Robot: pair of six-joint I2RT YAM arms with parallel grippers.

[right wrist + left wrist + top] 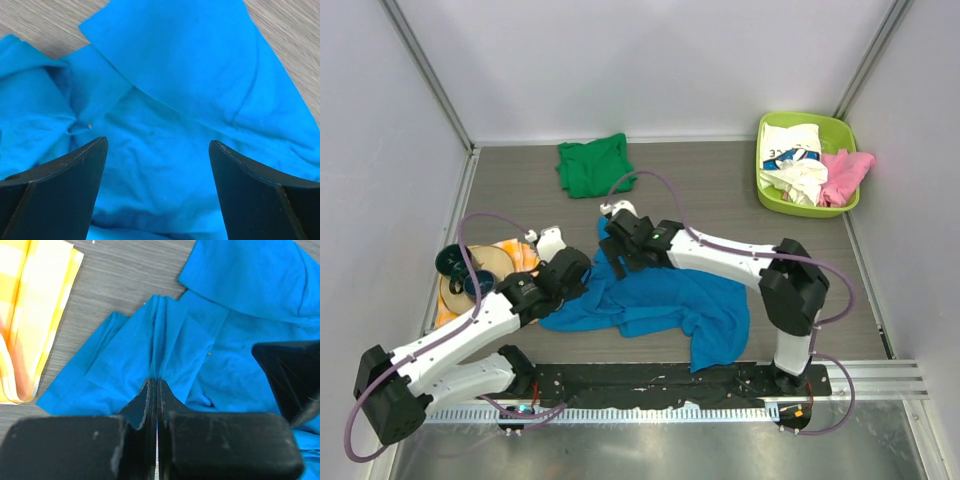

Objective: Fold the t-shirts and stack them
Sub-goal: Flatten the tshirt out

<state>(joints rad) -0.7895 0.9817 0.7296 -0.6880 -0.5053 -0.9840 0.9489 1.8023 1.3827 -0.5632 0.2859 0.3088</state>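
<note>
A bright blue t-shirt (665,305) lies crumpled in the middle of the table. My left gripper (157,382) is shut on a pinched fold of the blue t-shirt (150,340) at its left edge. My right gripper (157,145) is open and empty, jaws wide apart just above the blue t-shirt (165,100) near its upper part. In the top view the left gripper (582,270) and right gripper (616,258) are close together. A folded green t-shirt (594,165) lies at the back. A white printed t-shirt (794,155) and a pink t-shirt (844,175) sit in a green basket (841,132).
An orange-yellow checked cloth (510,262) lies at the left under my left arm, also in the left wrist view (30,305). Dark round objects (455,262) lie on it. The green basket stands at the back right corner. Walls enclose the table.
</note>
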